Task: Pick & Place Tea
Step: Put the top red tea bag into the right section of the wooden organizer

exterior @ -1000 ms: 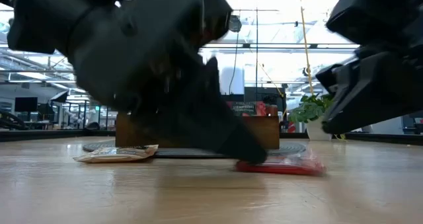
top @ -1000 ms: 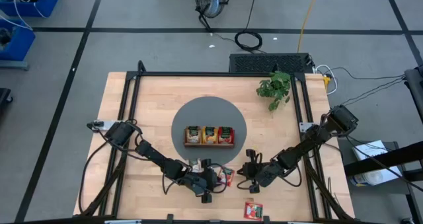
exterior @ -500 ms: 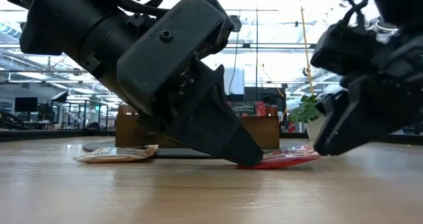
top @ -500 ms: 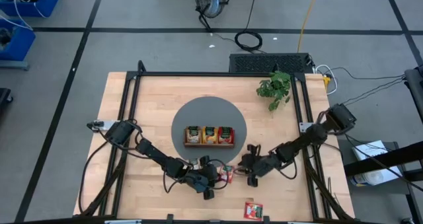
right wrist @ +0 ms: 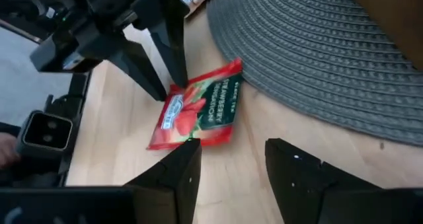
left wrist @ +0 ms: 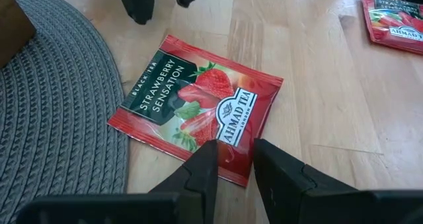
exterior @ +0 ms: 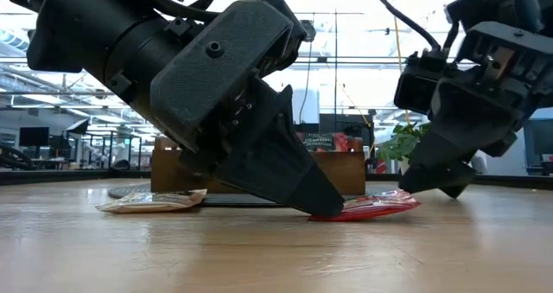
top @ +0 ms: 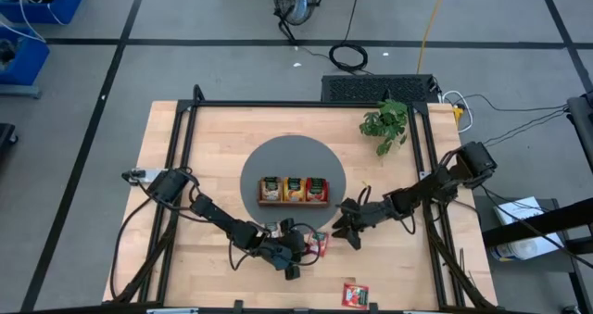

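Strawberry tea packet (left wrist: 198,112), flat glossy red foil, lies on the wooden bench (left wrist: 317,85); left fingers (left wrist: 205,174) pinch its edge; right fingers (right wrist: 291,164) spread, empty.

Flat red rectangular tea-bag packet (left wrist: 196,109) with a strawberry picture, lying on the wooden worktop (left wrist: 317,85): white lettering "BLACK TEA" and "STRAWBERRY SENSATION" on its dark green panel, and the brand "AHMAD TEA", with "LONDON" beneath, on its crest. Second red packet (left wrist: 394,21), at the frame's corner: part of the same "AHMAD TEA" crest and a strip of white lettering too small to read. No other text is legible.
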